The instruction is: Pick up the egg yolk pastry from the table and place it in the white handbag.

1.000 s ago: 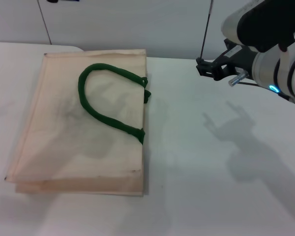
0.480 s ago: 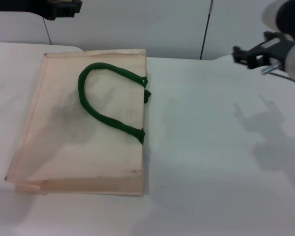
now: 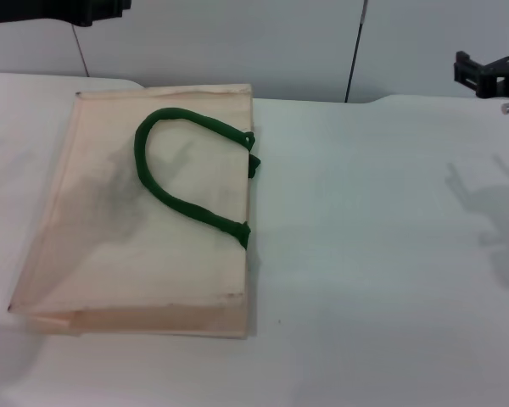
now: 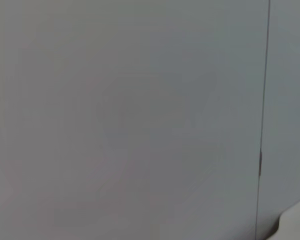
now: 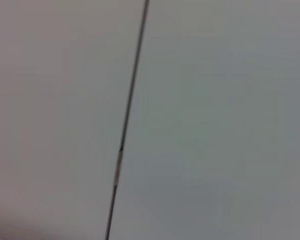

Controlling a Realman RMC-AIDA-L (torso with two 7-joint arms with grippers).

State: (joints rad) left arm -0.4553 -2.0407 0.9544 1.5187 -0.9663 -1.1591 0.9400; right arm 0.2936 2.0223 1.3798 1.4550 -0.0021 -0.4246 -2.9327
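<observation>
Cream-coloured, the white handbag point(image 3: 144, 212) lies flat on the table point(image 3: 382, 254), well to the left of our right gripper point(image 3: 490, 72) and below our left gripper point(image 3: 85, 10); neither grip is readable, no pastry visible.
</observation>
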